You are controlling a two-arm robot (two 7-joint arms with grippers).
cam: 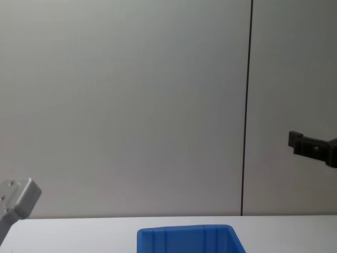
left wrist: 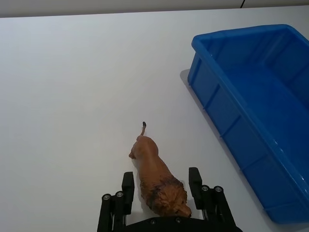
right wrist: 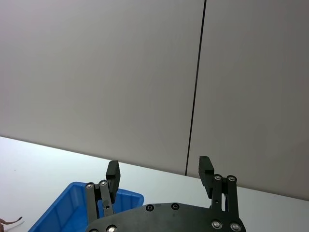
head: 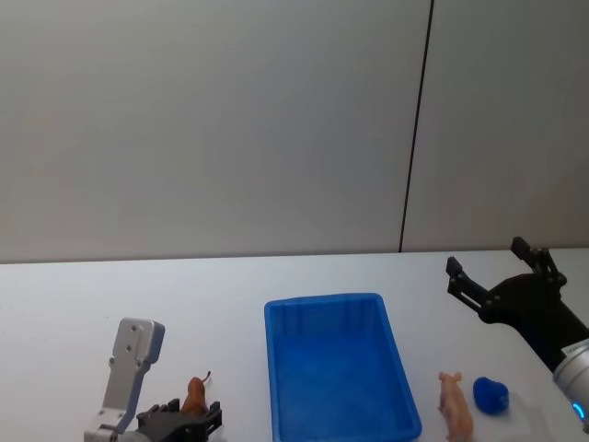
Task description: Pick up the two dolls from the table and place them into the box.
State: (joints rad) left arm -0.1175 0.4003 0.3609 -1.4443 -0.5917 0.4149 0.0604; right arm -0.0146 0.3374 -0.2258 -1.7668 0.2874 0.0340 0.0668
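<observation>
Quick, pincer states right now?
Left pincer: open, astride the lion, not gripping.
Right pincer: open, empty, raised.

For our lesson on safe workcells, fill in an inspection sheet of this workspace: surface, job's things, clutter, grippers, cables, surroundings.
Surface: plain white table, flat.
Job's things: blue box mid-table, nothing seen inside; brown lion doll on the table to its left; peach-pink pig doll on the table to its right.
Clutter: small blue lump beside the pig doll.
Grippers: left gripper low, fingers open either side of the lion doll; right gripper raised above the table's right side, fingers open, holding nothing.
Cables: nothing seen.
Surroundings: grey wall with a dark vertical seam.
</observation>
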